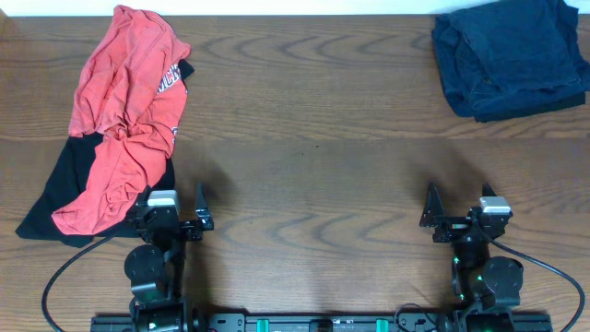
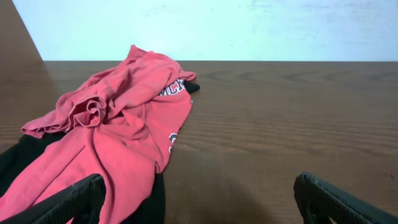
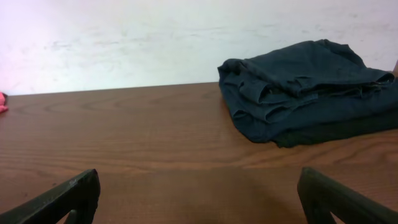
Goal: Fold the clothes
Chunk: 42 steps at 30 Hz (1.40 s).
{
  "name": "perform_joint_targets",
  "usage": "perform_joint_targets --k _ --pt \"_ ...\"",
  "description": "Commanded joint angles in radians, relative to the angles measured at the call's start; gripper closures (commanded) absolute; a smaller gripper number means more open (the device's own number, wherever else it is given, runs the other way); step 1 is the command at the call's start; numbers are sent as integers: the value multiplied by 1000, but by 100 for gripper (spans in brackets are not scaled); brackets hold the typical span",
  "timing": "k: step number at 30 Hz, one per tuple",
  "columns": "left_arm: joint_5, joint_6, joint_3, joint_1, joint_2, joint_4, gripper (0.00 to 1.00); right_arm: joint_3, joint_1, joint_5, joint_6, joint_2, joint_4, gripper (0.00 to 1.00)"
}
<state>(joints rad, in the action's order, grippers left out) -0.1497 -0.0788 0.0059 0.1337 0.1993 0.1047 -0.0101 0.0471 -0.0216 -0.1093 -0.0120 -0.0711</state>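
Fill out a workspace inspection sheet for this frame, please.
Surface: brown wood-grain table.
Job's things: crumpled red shirt lying over a black garment, left side; dark blue clothes piled at the far right corner.
Clutter: nothing seen.
End effectors: left end effector and right end effector both open, holding nothing, near the front edge.
Cables: a black cable loops out beside each arm base.
Surroundings: pale wall behind the table.

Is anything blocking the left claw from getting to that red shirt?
Nothing visible does. The open left gripper sits right by the near end of the red shirt, which lies on a black garment.
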Motion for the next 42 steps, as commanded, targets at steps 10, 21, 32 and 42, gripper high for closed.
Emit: perform_joint_targets --k 10,21,32,42 --pt "13 13 -2 0 -176 -162 2 5 -8 3 14 7 -1 1" --pt "31 10 -2 0 -198 -168 2 5 -8 3 14 7 -1 1" --pt "31 10 -2 0 -197 -167 2 5 -8 3 14 7 -1 1" --pt "31 10 -2 0 -194 -167 2 5 -8 3 14 7 -1 1"
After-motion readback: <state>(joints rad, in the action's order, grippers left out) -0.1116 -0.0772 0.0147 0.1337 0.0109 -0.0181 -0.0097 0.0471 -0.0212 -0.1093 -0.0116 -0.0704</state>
